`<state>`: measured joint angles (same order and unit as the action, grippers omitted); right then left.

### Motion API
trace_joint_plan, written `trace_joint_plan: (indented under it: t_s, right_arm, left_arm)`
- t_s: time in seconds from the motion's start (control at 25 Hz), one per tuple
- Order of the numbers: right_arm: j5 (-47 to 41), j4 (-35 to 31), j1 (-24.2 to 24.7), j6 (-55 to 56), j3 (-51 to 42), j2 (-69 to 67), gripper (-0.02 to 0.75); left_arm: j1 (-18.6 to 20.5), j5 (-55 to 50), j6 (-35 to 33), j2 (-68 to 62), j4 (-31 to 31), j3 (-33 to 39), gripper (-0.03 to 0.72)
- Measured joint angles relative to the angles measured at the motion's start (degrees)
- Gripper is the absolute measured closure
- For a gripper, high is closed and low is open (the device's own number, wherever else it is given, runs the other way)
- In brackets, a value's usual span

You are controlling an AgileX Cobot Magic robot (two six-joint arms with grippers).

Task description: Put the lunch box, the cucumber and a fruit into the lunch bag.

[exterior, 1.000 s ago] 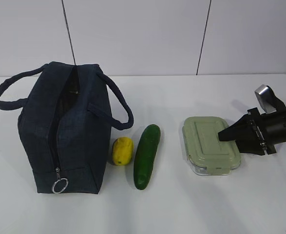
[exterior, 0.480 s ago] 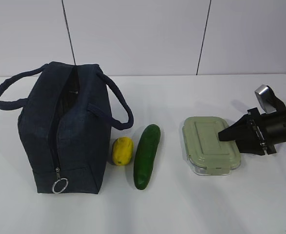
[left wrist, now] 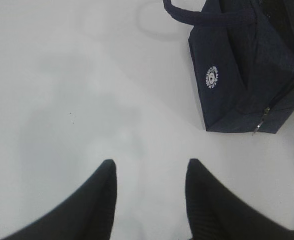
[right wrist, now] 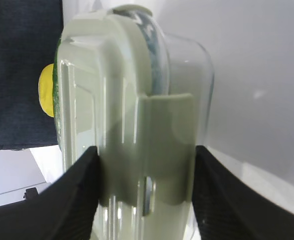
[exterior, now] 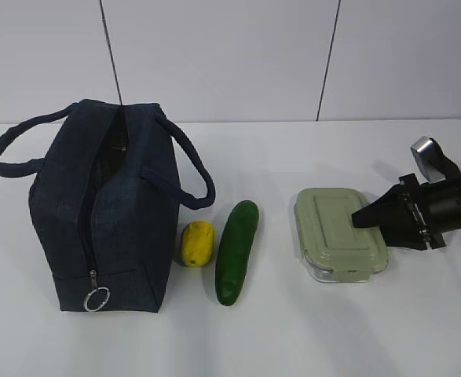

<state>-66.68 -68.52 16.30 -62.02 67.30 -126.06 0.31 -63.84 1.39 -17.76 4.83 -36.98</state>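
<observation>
From the exterior view I see the lunch bag at left on the tabletop, the fruit and cucumber beside it, and the lunch box at right. My left wrist view shows the left gripper with fingers spread over bare tabletop. In the right wrist view the right gripper has its fingers pinching the lunch box by its sides.

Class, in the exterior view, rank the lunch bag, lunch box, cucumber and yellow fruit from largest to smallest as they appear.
1. Lunch bag, by far the largest.
2. Lunch box.
3. Cucumber: longer than the box, but much narrower.
4. Yellow fruit, the smallest.
</observation>
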Motion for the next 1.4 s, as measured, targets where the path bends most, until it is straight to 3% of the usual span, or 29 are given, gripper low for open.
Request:
trace_joint_plan:
  t_s: [1.4]
  right_arm:
    - [0.1, -0.5, 0.0, 0.8, 0.0, 0.0, 0.356]
  left_arm:
    - [0.0, -0.1, 0.0, 0.0, 0.2, 0.0, 0.363]
